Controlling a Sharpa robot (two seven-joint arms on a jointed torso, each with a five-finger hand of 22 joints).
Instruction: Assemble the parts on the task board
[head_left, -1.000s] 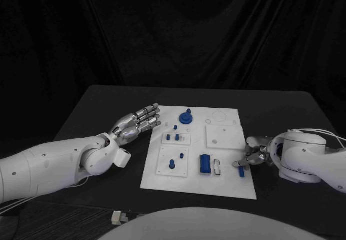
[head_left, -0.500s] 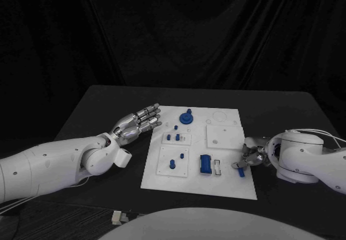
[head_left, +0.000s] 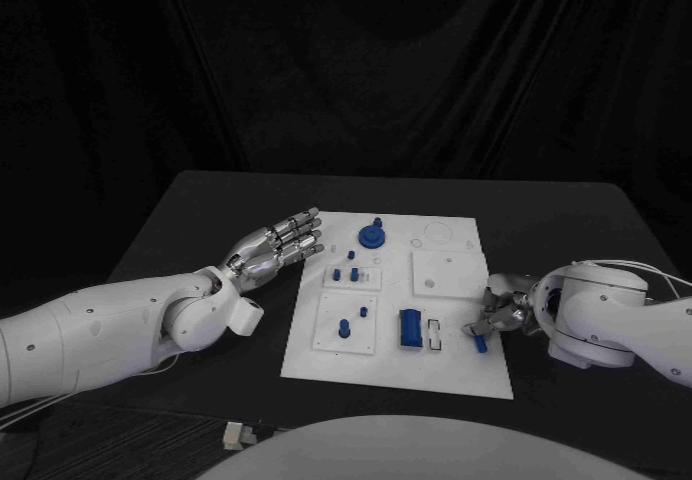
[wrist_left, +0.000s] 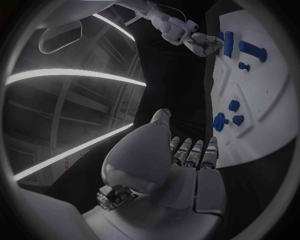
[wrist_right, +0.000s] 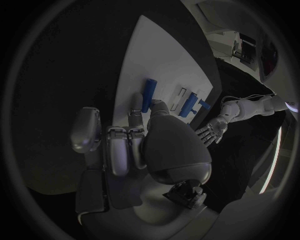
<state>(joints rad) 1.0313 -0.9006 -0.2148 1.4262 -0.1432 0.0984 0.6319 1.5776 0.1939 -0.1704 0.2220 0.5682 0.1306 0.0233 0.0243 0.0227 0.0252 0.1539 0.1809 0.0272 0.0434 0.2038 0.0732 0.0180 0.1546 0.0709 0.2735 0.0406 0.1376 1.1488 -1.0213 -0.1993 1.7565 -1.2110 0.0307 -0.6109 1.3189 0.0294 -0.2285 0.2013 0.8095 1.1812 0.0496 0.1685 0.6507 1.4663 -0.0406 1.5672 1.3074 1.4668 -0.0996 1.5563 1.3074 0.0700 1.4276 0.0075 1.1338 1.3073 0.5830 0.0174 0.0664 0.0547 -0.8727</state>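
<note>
A flat white rectangular task board (head_left: 462, 375) lies in the middle of the black table (head_left: 188, 200). The silver right hand (head_left: 500, 312) rests at the board's right edge, fingertips touching a small blue cylindrical peg (head_left: 480, 342) lying on the board. The silver left hand (head_left: 274, 245) hovers beside the board's left edge, fingers straight and close together, holding nothing

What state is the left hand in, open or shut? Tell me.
Open. The left hand hovers beside the task board, fingers stretched out flat and holding nothing; the left wrist view shows its fingers extended side by side.
</note>
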